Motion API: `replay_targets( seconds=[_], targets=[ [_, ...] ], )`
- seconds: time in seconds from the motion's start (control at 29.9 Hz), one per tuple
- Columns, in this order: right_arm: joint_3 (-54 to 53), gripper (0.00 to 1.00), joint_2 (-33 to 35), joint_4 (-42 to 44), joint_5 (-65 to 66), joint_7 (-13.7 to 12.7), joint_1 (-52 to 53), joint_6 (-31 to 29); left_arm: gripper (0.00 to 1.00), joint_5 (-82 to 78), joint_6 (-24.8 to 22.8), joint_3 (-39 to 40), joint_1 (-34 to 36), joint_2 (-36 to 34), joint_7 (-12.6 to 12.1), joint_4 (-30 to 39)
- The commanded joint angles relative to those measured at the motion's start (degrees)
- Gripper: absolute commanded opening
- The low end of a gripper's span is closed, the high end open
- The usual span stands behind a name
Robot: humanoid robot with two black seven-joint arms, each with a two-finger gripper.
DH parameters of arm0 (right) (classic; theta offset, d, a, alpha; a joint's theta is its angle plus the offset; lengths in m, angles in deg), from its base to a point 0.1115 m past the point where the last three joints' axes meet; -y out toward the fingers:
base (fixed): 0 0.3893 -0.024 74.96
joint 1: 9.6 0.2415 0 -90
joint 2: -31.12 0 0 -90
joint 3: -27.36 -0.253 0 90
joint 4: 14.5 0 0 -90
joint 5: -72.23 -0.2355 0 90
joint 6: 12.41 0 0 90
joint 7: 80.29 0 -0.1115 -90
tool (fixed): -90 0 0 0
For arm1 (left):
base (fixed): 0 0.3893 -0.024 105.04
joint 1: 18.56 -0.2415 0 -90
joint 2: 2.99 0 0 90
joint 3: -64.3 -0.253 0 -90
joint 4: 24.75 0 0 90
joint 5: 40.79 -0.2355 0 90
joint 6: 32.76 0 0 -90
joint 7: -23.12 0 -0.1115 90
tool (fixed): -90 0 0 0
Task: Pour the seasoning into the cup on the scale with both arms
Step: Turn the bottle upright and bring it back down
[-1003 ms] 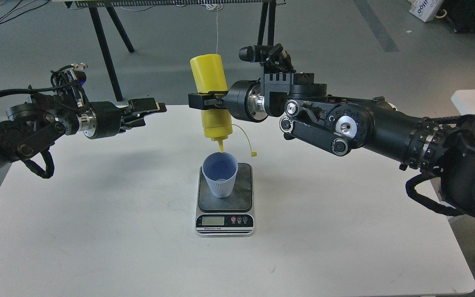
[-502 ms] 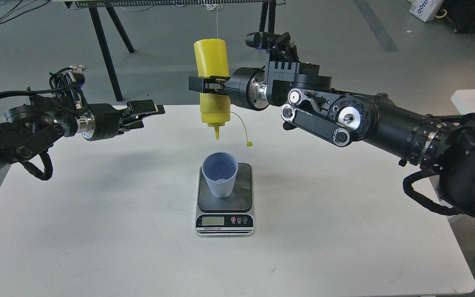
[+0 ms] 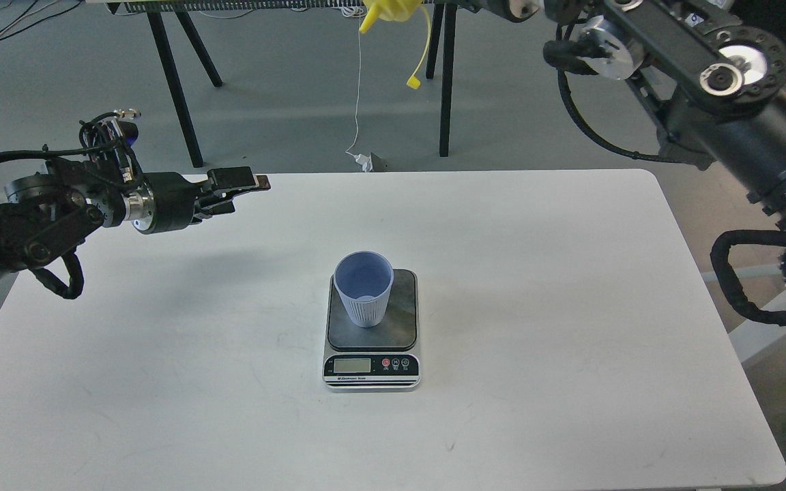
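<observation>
The light blue ribbed cup (image 3: 364, 288) stands upright on the dark grey platform of the scale (image 3: 403, 320), near the table's middle. Only the domed cap and nozzle of the yellow seasoning bottle (image 3: 387, 9) show at the top edge, high above the table, with the tethered tip cap (image 3: 412, 82) dangling below. The rest of the bottle is out of view. My right arm (image 3: 707, 82) reaches up past the top edge, so its gripper is out of view. My left gripper (image 3: 243, 187) is open and empty, hovering over the table's back left, well left of the cup.
The white table (image 3: 570, 341) carries only the scale and cup. Black stand legs (image 3: 175, 75) rise from the grey floor behind the table. A thin white cord (image 3: 359, 88) hangs down behind the table's back edge.
My right arm has swung up and back, lifting the bottle from just above the cup to the top edge of the view. The left arm has barely moved.
</observation>
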Motion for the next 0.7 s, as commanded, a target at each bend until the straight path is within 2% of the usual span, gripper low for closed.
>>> replay_targets(
  seconds=[0.0,0.1,0.27,0.37,0.5,0.67],
  targets=[
    [-4.1,0.09,4.9,0.0,-15.9,-3.7,-2.5,-0.4,0.99,-0.1,0.0,-0.1,0.0,0.1,0.0,0.0],
    [-5.5,0.09,8.9,-0.5,-31.8,-6.2,-6.6,-0.8,0.99,-0.1,0.0,-0.1,0.1,0.0,0.0,0.0],
    [-6.2,0.09,13.9,-4.1,-45.8,-6.5,-15.7,-3.0,0.99,-0.1,0.0,-0.2,0.3,0.1,0.0,0.0],
    [-10.0,0.09,14.4,-6.6,-53.8,-7.0,-23.4,-5.0,0.99,-0.1,0.0,-0.2,0.4,0.1,0.0,0.0],
    [-16.7,0.09,14.0,-8.2,-65.7,-9.4,-34.2,-8.9,0.99,0.0,0.0,-0.2,0.3,0.1,0.0,0.0],
    [-21.7,0.09,14.2,-12.8,-73.0,-11.2,-47.1,-13.5,0.99,-0.1,0.0,-0.3,0.0,0.8,0.0,0.0]
  ],
)
